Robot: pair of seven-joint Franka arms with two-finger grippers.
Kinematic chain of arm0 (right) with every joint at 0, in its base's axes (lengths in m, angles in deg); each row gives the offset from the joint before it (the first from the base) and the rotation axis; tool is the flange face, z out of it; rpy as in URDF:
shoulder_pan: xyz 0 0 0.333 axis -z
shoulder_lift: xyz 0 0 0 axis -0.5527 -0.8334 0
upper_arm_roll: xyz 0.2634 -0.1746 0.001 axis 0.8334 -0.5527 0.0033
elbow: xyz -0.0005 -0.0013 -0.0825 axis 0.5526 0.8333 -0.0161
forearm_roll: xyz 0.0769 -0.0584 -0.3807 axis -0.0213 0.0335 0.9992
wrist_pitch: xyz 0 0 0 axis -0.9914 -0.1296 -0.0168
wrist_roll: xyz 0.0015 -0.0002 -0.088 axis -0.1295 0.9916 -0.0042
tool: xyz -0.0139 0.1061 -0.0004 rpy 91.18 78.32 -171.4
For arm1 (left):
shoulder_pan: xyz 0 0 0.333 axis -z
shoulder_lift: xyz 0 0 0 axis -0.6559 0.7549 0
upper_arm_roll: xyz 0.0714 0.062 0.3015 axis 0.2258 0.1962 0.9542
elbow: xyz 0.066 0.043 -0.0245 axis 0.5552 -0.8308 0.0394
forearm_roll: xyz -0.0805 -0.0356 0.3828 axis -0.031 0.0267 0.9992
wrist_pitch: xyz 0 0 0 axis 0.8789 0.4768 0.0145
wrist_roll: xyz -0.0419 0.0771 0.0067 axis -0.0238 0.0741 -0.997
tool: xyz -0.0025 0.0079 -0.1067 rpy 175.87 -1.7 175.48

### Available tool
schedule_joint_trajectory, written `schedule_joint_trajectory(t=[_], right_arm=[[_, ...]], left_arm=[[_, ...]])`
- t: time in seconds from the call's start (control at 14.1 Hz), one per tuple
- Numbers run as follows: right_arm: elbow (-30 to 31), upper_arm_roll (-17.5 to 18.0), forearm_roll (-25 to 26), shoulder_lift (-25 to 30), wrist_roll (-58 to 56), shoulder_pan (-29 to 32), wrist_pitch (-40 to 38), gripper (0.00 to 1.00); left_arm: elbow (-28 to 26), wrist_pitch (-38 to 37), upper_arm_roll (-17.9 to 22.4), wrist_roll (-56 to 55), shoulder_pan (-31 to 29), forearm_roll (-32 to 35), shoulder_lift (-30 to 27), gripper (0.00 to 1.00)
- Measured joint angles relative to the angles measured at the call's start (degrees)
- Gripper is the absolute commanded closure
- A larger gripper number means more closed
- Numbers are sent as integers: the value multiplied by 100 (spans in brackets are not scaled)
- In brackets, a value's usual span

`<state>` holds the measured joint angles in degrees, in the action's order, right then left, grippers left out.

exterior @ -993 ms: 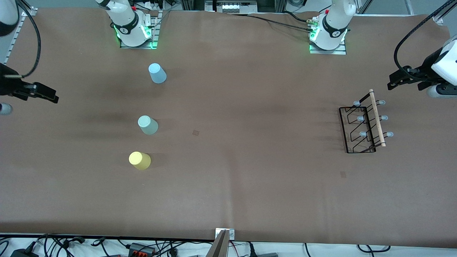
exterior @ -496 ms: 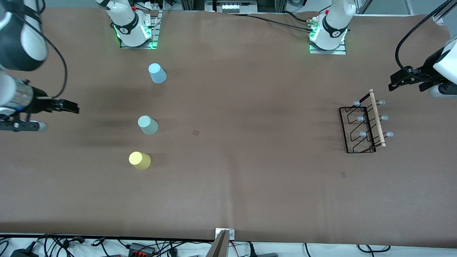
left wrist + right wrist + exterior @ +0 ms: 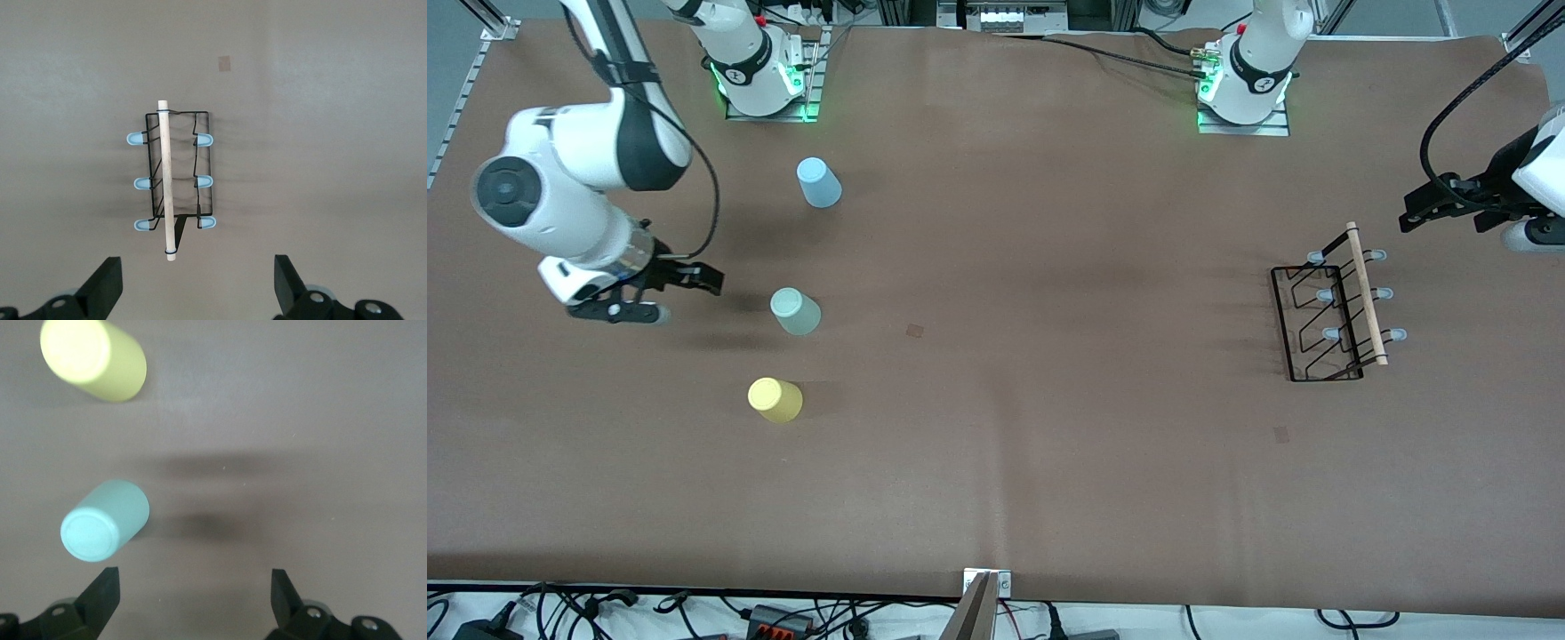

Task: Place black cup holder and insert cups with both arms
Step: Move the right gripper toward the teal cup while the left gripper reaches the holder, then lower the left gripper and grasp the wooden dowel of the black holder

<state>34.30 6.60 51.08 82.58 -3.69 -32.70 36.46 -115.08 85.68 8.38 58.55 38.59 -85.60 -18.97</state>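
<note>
The right claw (image 3: 694, 283) is hovering with its fingers spread over the counter (image 3: 996, 462), just beside the green cup (image 3: 795, 311), which is lying toward the left arm's end from it; this arm looks the nearer one for all the cups. The left claw (image 3: 1427, 206), fingers also spread wide and holding nothing, is hanging near the rack (image 3: 1325, 320), whose rod handle (image 3: 1366, 293) is running lengthwise away from the claw, so a grasp would likely need to span the rod crosswise. I am counting three cups, green, yellow (image 3: 775, 399) and blue (image 3: 818, 182), one rack, six pegs.
</note>
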Motion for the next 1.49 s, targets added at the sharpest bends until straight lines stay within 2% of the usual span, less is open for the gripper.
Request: schedule_joint_trajectory(t=[0.43,0.92,1.28,1.49], right_arm=[[82,1,0,49,135,-128,3,0],[84,2,0,57,278,-231,3,0],[86,0,0,48,291,-245,10,0],[86,-1,0,46,294,-245,21,0]], left_arm=[[-1,-21,-2,0,-17,5,43,0],[-6,-446,-8,-2,-57,6,339,0],[28,-422,8,-1,-272,25,1147,0],[22,269,15,72,-495,208,1729,0]])
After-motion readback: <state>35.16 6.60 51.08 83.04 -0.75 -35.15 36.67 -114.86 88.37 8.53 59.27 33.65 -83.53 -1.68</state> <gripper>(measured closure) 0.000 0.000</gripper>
